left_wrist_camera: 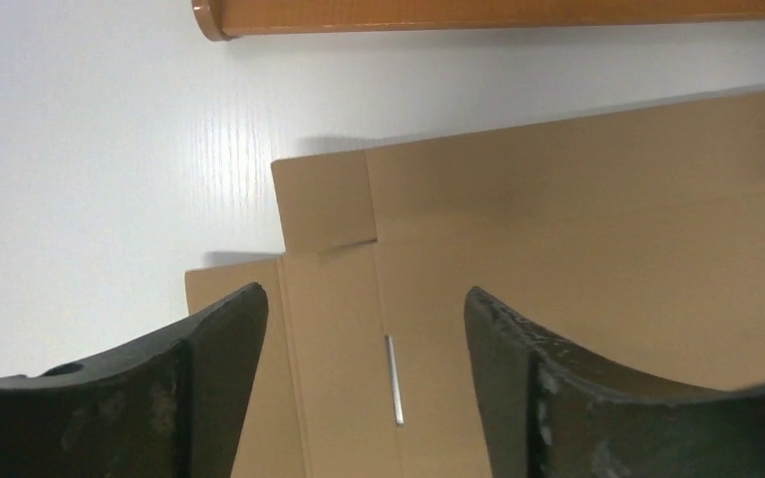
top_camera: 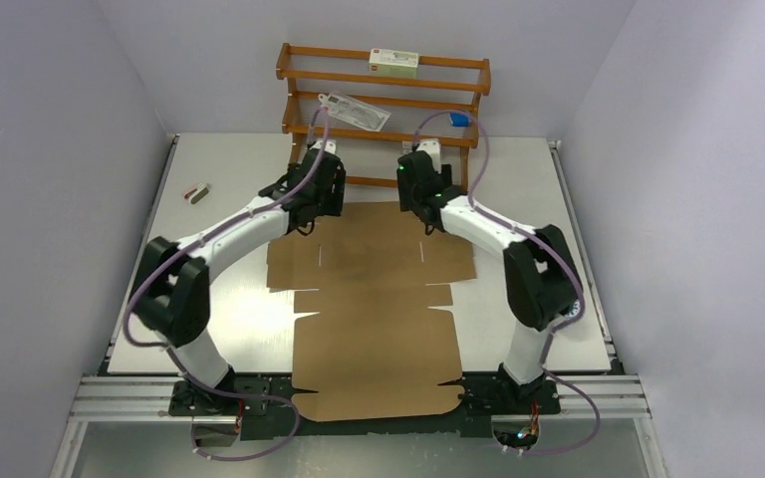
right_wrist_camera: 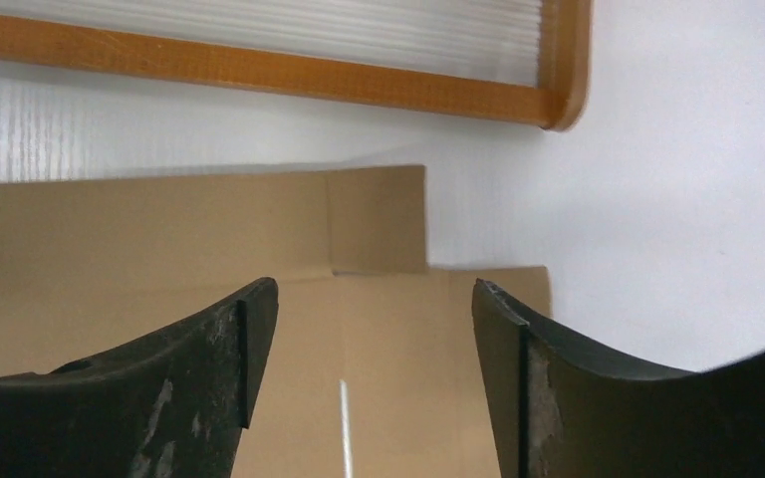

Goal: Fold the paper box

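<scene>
Two arms rise from the near edge, and between their bases the paper box point(top_camera: 374, 329) lies as a flat, unfolded sheet on the white table point(top_camera: 229, 329), its near end hanging past the table edge. Over its far corners, the left gripper point(left_wrist_camera: 364, 299) and right gripper point(right_wrist_camera: 371, 291) each hover with jaws spread wide, holding nothing. Beyond them a wooden rack point(top_camera: 349, 77) stands by the wall, a small white carton point(top_camera: 393, 63) on its top shelf.
</scene>
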You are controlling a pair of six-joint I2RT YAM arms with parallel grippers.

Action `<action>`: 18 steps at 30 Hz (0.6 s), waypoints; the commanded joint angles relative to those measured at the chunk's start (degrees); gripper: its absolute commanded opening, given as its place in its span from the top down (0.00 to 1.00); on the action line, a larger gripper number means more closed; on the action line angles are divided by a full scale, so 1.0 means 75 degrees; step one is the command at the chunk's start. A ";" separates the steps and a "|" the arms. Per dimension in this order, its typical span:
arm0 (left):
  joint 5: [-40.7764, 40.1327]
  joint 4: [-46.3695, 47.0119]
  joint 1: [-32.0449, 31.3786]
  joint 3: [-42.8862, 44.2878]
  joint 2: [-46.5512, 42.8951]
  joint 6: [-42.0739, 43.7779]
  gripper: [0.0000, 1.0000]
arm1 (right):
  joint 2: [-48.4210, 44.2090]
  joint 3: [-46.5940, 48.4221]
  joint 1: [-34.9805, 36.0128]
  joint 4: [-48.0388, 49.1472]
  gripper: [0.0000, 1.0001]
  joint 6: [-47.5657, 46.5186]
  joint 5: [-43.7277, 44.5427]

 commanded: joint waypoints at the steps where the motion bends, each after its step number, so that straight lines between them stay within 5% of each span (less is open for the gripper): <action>1: 0.0502 -0.0244 0.0233 -0.0562 -0.1099 -0.0434 0.19 | -0.1121 -0.0793 -0.0285 -0.0079 0.18 0.0502 -0.0521; 5: 0.1300 -0.0215 0.0545 -0.1512 -0.2006 -0.0730 0.13 | -0.2341 -0.1846 -0.0611 0.0166 0.01 0.0807 -0.1170; 18: 0.4018 0.0134 0.1820 -0.4638 -0.4514 -0.1623 0.06 | -0.5244 -0.4697 -0.1802 0.0270 0.00 0.1761 -0.3362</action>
